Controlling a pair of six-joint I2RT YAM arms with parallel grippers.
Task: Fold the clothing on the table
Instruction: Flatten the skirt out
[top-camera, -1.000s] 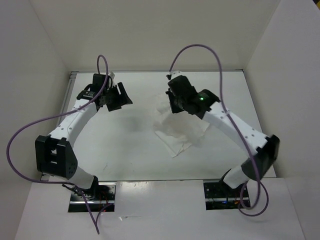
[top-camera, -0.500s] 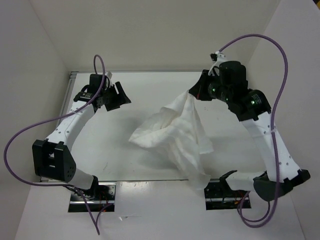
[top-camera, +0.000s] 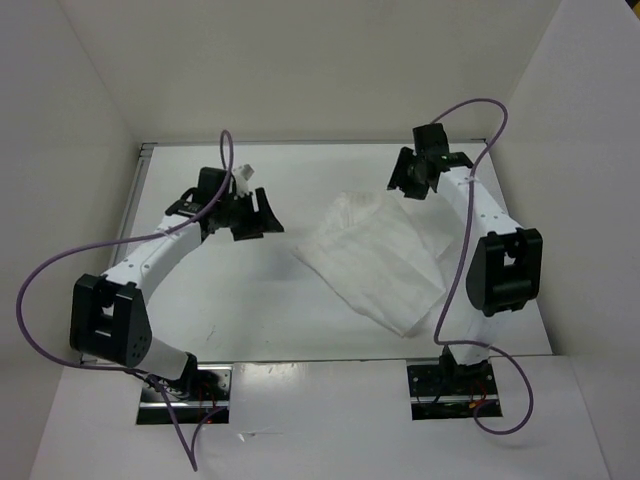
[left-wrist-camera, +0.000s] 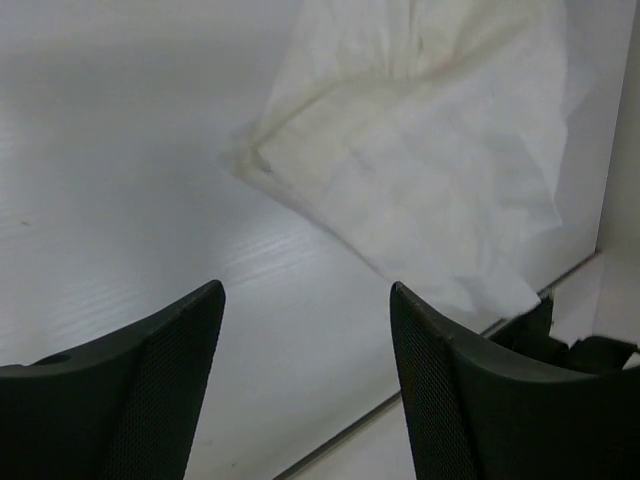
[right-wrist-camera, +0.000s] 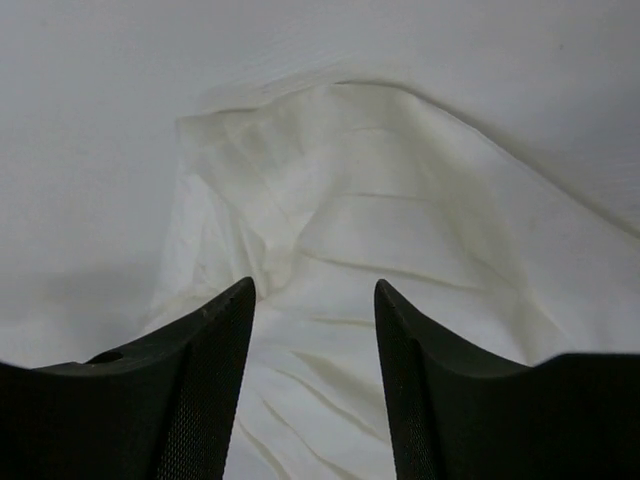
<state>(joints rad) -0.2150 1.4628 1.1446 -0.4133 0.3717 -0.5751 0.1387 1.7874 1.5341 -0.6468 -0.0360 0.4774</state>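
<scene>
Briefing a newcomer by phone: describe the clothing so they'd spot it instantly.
Start at the white table between the two arms. Right of centre, near the right tool, lies the clothing: a wrinkled sheet of thin white fabric, the only cloth there.

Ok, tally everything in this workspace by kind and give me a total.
clothing: 1
table: 1
grippers: 2, the left gripper and the right gripper
purple cables: 2
Total: 6
</scene>
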